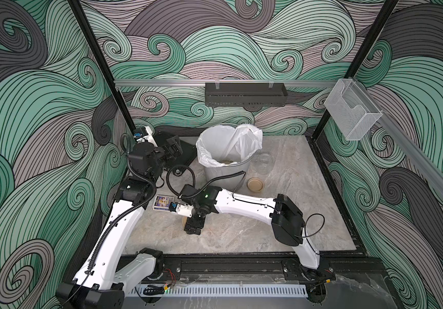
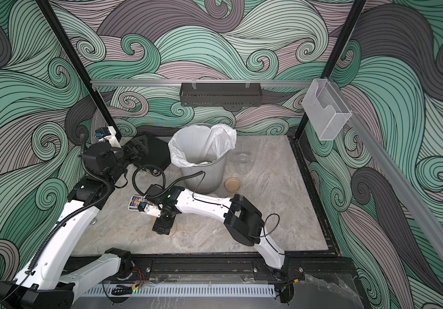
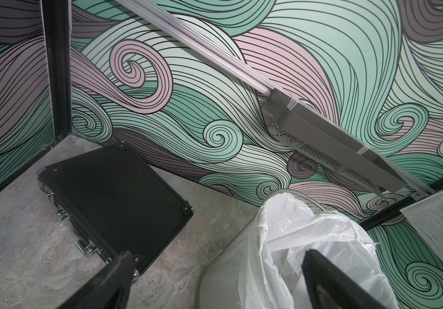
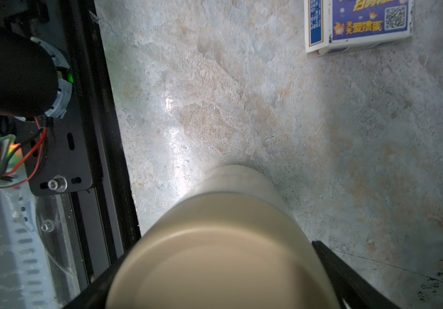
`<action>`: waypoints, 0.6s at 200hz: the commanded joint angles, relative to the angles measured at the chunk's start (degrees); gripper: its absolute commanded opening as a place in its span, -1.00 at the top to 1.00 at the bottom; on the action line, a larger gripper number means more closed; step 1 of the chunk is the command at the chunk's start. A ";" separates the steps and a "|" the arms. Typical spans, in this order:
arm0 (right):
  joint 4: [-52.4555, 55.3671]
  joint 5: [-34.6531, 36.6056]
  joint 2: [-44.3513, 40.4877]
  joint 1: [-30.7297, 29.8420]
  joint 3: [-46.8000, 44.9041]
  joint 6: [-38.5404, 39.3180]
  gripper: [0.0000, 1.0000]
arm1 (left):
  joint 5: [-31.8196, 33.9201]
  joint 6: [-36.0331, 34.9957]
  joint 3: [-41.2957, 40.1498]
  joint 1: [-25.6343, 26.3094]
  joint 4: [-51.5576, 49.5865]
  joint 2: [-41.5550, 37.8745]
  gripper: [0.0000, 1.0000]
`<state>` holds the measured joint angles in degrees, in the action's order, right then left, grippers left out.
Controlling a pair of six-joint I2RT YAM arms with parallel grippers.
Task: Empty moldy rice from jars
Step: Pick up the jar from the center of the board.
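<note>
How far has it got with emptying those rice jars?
One looks done: a clear lidless jar stands empty beside the silver mesh wastebasket, a round tan lid on the table, pale rice grains inside it. In hand: the right gripper straddles a tan-lidded jar; grip unclear. To do: unscrewing and tipping it. No third jar shows.

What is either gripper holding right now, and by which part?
Left gripper: nothing, jaws open. Right gripper straddles the tan round lid of a small clear jar; whether it grips yet cannot be told.
</note>
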<state>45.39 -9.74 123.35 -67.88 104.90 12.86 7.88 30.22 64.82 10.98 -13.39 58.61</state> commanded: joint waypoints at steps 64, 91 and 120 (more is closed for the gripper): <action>-0.51 1.81 -5.60 2.87 -2.29 -1.58 -0.61 | 0.10 0.26 0.93 -0.35 -0.37 -1.29 -0.97; -0.61 -0.55 -9.86 4.10 -3.20 -2.21 -0.59 | 0.20 0.02 0.91 -0.47 0.26 -0.87 -0.97; -0.76 -2.34 -14.16 5.27 -4.19 -3.20 -0.56 | -0.14 -0.07 1.62 -0.45 0.36 -0.25 -0.97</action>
<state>46.15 -9.06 116.64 -63.22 100.47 11.27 7.88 30.24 64.79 10.94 -13.34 58.61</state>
